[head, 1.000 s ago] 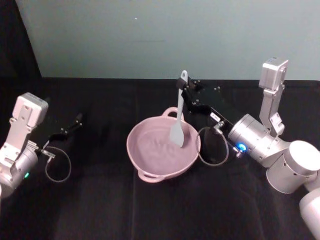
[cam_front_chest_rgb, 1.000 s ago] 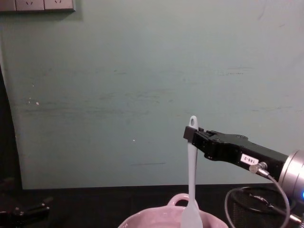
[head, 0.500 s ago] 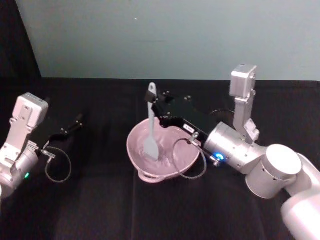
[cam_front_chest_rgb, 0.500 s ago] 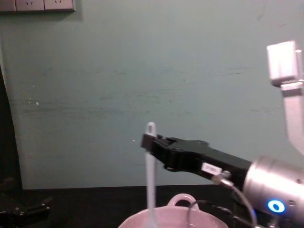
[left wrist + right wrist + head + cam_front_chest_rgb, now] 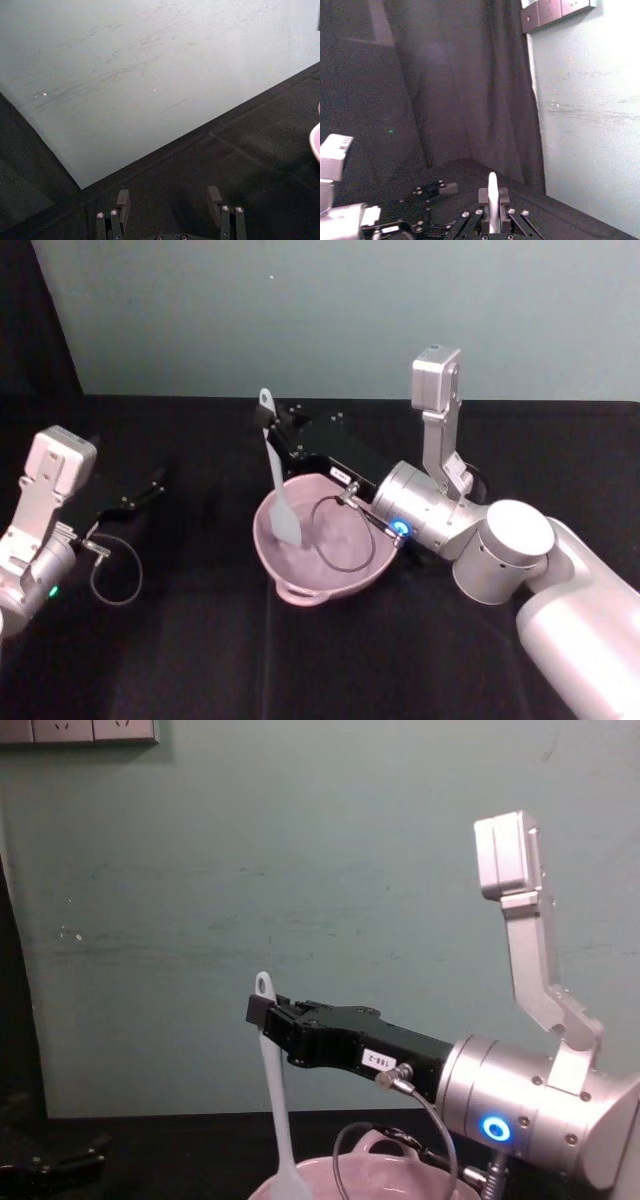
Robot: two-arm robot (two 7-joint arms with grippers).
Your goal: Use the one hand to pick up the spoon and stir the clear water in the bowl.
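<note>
Our right gripper (image 5: 281, 433), jaws clamped on the spoon (image 5: 275, 475) handle, holds its head inside the bowl (image 5: 340, 578), left side. We should sweep slow circles, clear of the rim. Left gripper (image 5: 167, 200) rests with jaws apart, well left of the bowl.

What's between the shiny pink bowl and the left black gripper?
Just bare black tablecloth separates the pale pink glossy bowl from the black left gripper, seen in the head view.

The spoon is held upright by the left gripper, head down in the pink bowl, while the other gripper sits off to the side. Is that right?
No. The right gripper holds the spoon upright, head down in the pink bowl, as the head view shows; the left gripper sits off to the side.
</note>
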